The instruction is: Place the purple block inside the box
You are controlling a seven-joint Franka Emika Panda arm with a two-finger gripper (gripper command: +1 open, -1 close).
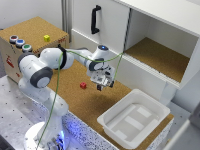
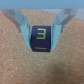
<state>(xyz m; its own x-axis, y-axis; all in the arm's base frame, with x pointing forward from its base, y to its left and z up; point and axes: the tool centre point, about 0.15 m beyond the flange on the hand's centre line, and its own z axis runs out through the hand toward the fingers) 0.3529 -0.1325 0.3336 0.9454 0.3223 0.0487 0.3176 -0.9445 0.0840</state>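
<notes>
Cork mat (image 1: 75, 80): jaws (image 1: 101, 86) grip purple block (image 2: 41, 39); red cube (image 1: 83, 85) beside, box (image 1: 134, 119) well apart.

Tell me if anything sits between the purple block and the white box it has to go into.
Nothing visible does. The purple block sits between the gripper fingers, and the cork surface from there to the box looks bare. The red cube lies on the opposite side, away from that path.

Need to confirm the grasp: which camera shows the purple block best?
The wrist view: the purple block fills the frame between the fingers, with a yellow 3 on its face. In the exterior view, the gripper hides it.
</notes>
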